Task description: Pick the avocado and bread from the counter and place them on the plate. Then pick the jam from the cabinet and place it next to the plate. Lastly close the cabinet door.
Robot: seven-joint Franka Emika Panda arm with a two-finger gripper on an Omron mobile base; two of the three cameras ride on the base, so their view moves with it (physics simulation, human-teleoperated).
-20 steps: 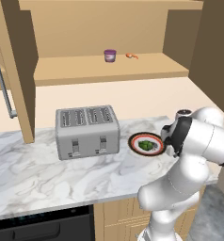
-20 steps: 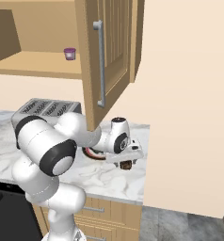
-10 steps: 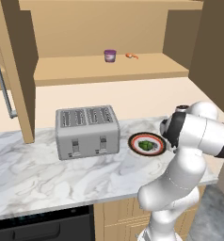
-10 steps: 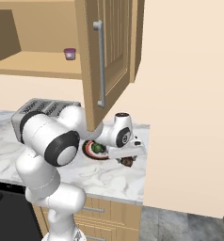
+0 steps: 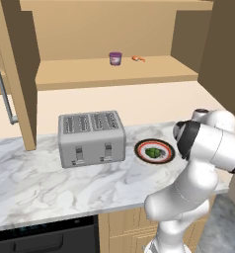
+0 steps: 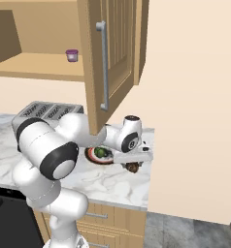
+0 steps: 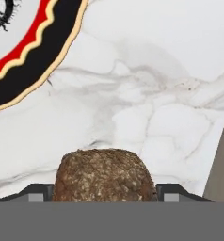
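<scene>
The bread (image 7: 103, 175), a dark brown chunk, sits between my finger tips, and my gripper (image 6: 133, 163) is shut on it just over the counter (image 5: 65, 183) near its right end. The bread (image 6: 133, 168) shows under the hand, right of the plate (image 6: 90, 156). The avocado (image 5: 152, 152) lies on the plate (image 5: 140, 147), whose red and black rim (image 7: 34, 56) is at the upper left of the hand view. The purple jam (image 5: 115, 58) stands on the shelf of the cabinet (image 5: 114, 74); its door (image 6: 112, 58) hangs open above the arm.
A silver toaster (image 5: 91, 137) stands on the counter left of the plate. A tiny orange item (image 5: 137, 59) lies on the shelf right of the jam. The counter ends at a wall close on the right. The open door's handle (image 6: 104, 65) is above the hand.
The fingers have closed in on the bread. The arm's upper part has shifted a little; the bread stays about where it was.
</scene>
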